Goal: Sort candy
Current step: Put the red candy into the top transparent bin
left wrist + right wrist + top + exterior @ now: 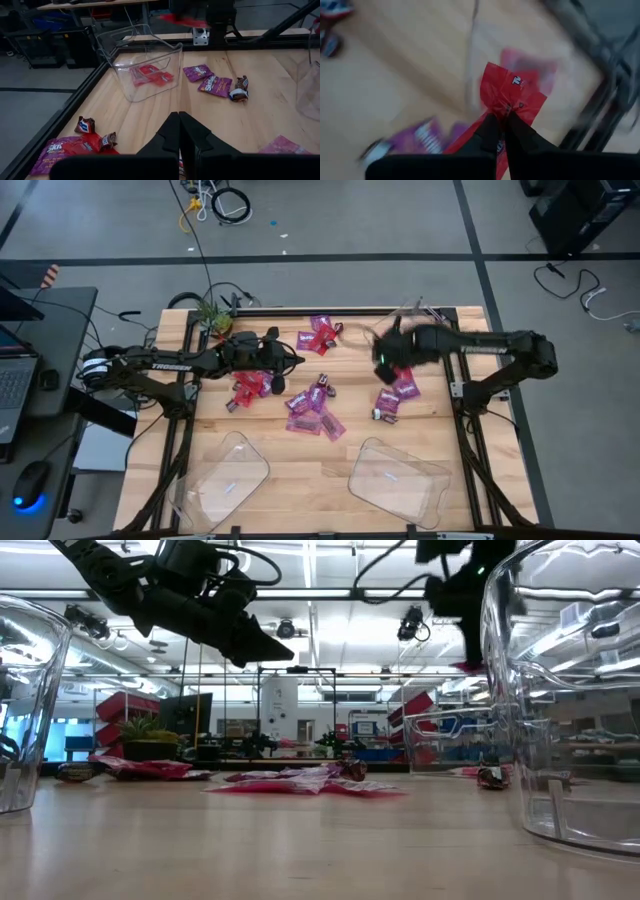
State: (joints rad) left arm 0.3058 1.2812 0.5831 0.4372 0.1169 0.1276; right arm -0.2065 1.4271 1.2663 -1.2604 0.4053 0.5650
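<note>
The right arm's fingers (501, 120) pinch a red packet (512, 92), which sticks out past their tips, lifted off the wooden surface (395, 85). Purple packets (422, 137) lie below them. The left arm's fingers (179, 131) are closed on nothing, with more candy (216, 86) scattered ahead of them.

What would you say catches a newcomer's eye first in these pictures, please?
Probably the red packet pinched in the right gripper, lifted above the table's far right part near a clear tray that already holds red packets. Next, the scatter of purple packets across the middle of the wooden table, with two more clear trays at the near edge. The left gripper hangs shut over the left side.
</note>
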